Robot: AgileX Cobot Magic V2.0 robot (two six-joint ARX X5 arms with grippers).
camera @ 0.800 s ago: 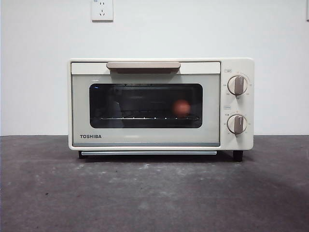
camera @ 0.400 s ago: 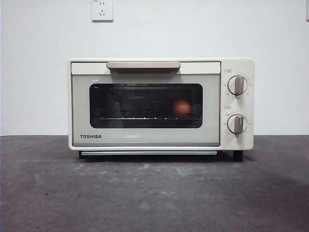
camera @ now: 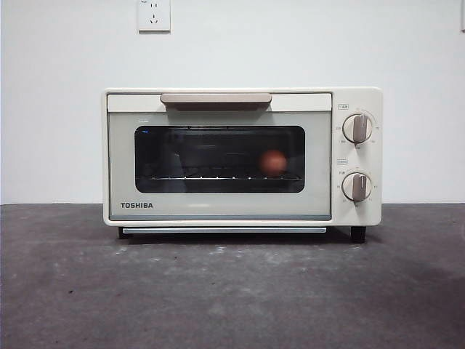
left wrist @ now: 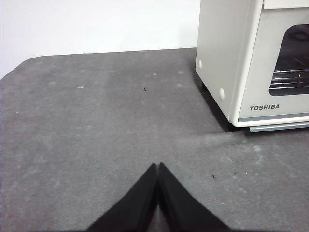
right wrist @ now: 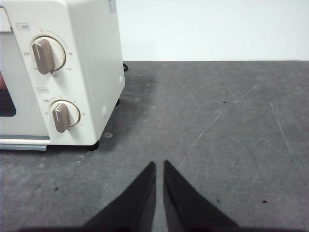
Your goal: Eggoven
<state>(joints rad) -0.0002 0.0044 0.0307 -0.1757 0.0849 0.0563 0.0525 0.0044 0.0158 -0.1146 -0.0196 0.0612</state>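
The cream Toshiba toaster oven [camera: 218, 211] stands in the middle of the dark table with its door closed. A small reddish-brown egg [camera: 273, 162] rests on the rack inside, seen through the dark glass window at its right. The tan bar handle [camera: 216, 97] runs along the door's top; two grey dials [camera: 357, 128] sit at the right. My left gripper [left wrist: 158, 166] is shut and empty over bare table to the oven's left. My right gripper [right wrist: 159, 165] is shut and empty over bare table to the oven's right. Neither gripper shows in the front view.
The oven's left side [left wrist: 219, 58] shows in the left wrist view, its dial side [right wrist: 91, 63] in the right wrist view. A white wall with a socket [camera: 153, 14] stands behind. The grey table [camera: 232, 291] stretches in front of the oven.
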